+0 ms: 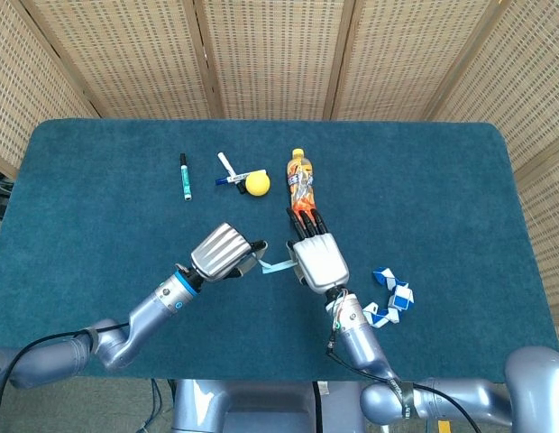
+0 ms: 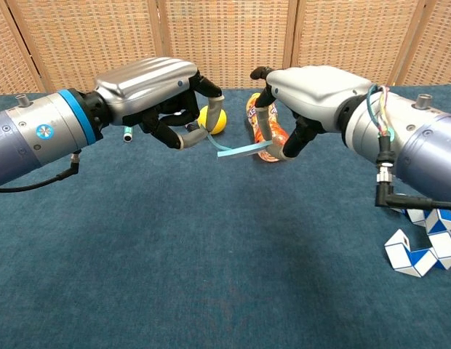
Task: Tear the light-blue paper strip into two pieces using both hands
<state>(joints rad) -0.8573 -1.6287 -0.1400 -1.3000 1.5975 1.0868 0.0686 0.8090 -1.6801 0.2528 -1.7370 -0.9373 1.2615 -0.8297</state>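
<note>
While both hands hold the light-blue paper strip [image 2: 238, 151] above the desk [image 1: 442, 180], the strip reads as one unbroken piece, so the tear itself is judged not yet done. The left hand [image 2: 156, 94] pinches one end of the strip between its thumb and curled fingers, and the right hand [image 2: 302, 98] pinches the other end with three fingers extended; neither hand is spread wide. In the chest view the strip spans the short gap between the two hands, clear of the desk surface, with a slight sag and no visible split along its length. In the head view the strip [image 1: 278, 267] shows as a short pale band between the left hand [image 1: 224, 253] and the right hand [image 1: 317, 260]. Completed stage, as far as can be judged: pick-up and two-handed grasp. Remaining stage: separation into two pieces. Behind the hands lie an orange bottle [image 1: 301, 185], a yellow ball [image 1: 257, 184] and three markers [image 1: 185, 175]; a blue-and-white twist puzzle [image 1: 388, 302] lies to the right.
</note>
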